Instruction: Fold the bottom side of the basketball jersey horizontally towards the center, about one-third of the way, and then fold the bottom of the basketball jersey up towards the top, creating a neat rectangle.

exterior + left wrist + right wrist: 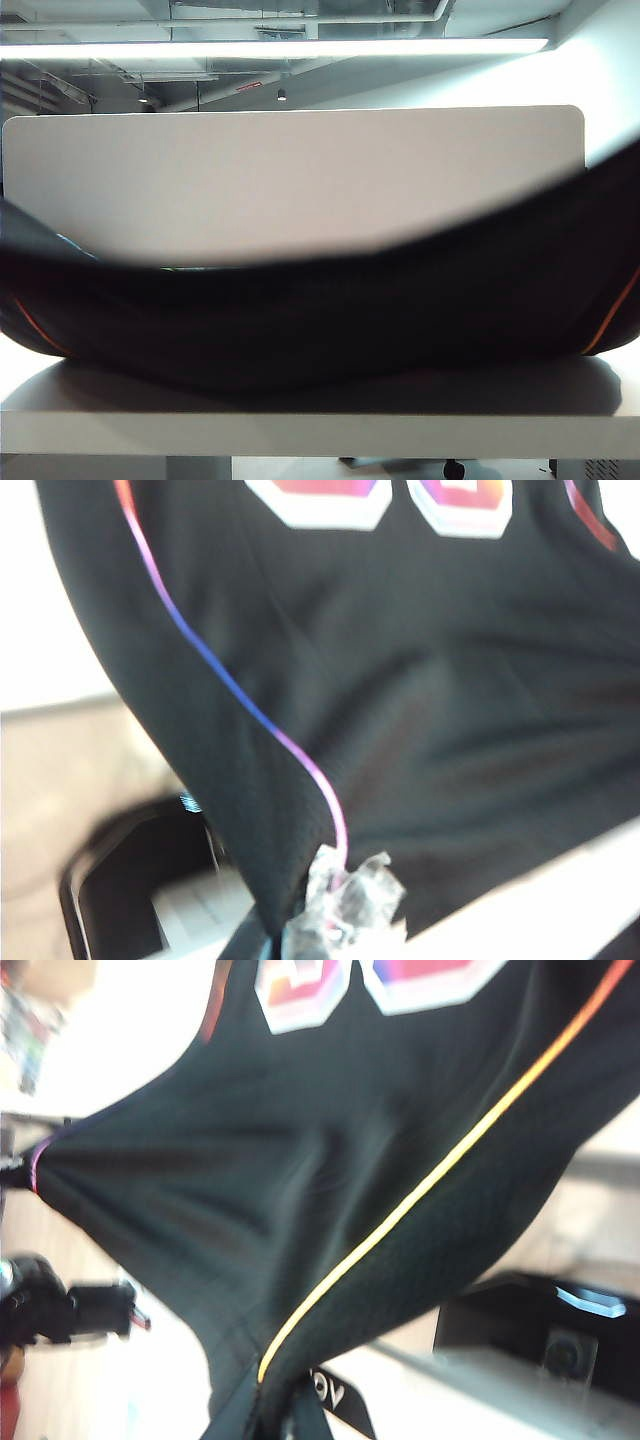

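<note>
Sagging between pincers (335, 910) (290, 1410), jersey (320, 310) over table (60, 395)

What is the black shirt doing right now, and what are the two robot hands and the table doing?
basketball jersey: lifted at both bottom corners, sagging in the middle, its lower part on the table.
left gripper: shut on the jersey's corner by the purple piping.
right gripper: shut on the other corner by the yellow piping.
table: white, bare behind the jersey.

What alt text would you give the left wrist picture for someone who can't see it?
The left gripper is shut on the hem corner of the black basketball jersey, lifting it. Purple-blue piping runs down the cloth, and white-edged number bottoms show at the far edge.
</note>
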